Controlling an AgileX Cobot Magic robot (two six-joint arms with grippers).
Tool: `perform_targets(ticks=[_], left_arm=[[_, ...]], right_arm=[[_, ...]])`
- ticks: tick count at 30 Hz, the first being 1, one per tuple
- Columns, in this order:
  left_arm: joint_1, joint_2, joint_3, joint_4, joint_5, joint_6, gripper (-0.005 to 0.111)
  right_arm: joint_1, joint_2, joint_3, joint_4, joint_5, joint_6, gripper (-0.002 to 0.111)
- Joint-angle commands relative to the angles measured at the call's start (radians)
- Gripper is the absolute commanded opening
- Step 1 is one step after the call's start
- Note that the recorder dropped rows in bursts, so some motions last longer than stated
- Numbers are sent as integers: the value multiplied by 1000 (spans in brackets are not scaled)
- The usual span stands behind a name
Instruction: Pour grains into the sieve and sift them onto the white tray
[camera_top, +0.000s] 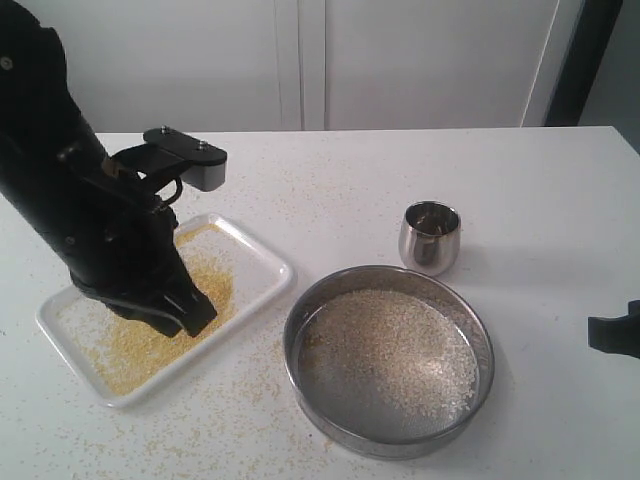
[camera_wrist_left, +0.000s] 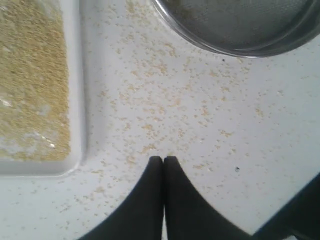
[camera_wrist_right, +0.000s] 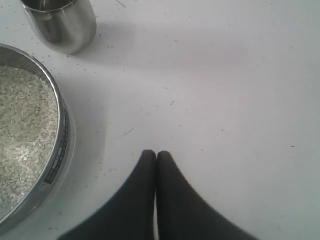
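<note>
The sieve (camera_top: 388, 358) rests on the table at front centre, its mesh covered with pale beige coarse grains (camera_top: 395, 355). To its left lies the white tray (camera_top: 265, 262), holding fine golden-yellow grains (camera_top: 135, 340). My left gripper (camera_top: 195, 318) hangs over the tray's near side, shut and empty; in the left wrist view its tips (camera_wrist_left: 163, 159) hover above scattered grains between the tray (camera_wrist_left: 75, 100) and the sieve (camera_wrist_left: 235, 45). My right gripper (camera_wrist_right: 156, 154) is shut and empty over bare table beside the sieve (camera_wrist_right: 62, 145); only a black part of that arm (camera_top: 615, 335) shows at the exterior view's right edge.
A small rounded steel cup (camera_top: 430, 237) stands upright behind the sieve, also visible in the right wrist view (camera_wrist_right: 60, 22). Loose grains (camera_wrist_left: 160, 100) are strewn on the white table around the tray. A wall of white panels (camera_top: 400, 60) runs behind the table.
</note>
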Motion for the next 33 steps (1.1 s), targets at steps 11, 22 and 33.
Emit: perform_targets(ticks=[11, 22, 33], left_arm=[[47, -326, 101, 171, -280, -15, 0], [327, -638, 306, 155, -375, -16, 0], [640, -944, 598, 122, -485, -39, 0]], right_arm=[[-2, -2, 3, 0, -6, 2, 0], [-2, -2, 3, 0, -6, 2, 0], [-2, -2, 3, 0, -6, 2, 0]])
